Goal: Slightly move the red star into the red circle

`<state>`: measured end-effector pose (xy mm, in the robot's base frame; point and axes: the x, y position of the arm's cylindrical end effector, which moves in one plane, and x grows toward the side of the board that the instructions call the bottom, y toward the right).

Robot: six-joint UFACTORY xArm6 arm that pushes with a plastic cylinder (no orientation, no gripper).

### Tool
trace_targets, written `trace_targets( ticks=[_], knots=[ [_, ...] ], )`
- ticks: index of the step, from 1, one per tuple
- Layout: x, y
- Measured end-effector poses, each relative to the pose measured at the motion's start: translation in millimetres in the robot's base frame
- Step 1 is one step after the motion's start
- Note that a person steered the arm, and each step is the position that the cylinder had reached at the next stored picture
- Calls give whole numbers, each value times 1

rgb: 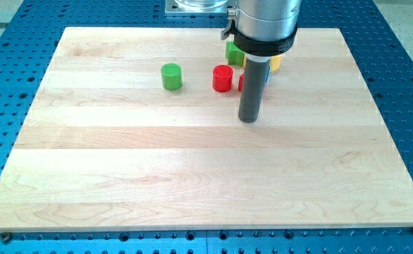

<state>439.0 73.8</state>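
Observation:
The red circle block stands on the wooden board near the view's top centre. Just right of it a sliver of another red block shows behind my rod; its shape is hidden, so I cannot tell whether it is the star. My rod comes down from the arm at the view's top, and my tip rests on the board just below and to the right of the red circle, in front of the red sliver.
A green cylinder stands left of the red circle. A green block, a yellow block and a bit of a blue block sit partly hidden behind the rod. The wooden board lies on a blue perforated table.

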Motion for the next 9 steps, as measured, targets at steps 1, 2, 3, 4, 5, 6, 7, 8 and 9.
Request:
trace_targets(
  ticks=[1,2,3,4,5,6,7,8,9],
  knots=[
    [0,0],
    [0,0],
    [0,0],
    [3,0],
    [5,6],
    [-12,9],
    [-12,44],
    [-24,53],
    [-31,54]
  ],
)
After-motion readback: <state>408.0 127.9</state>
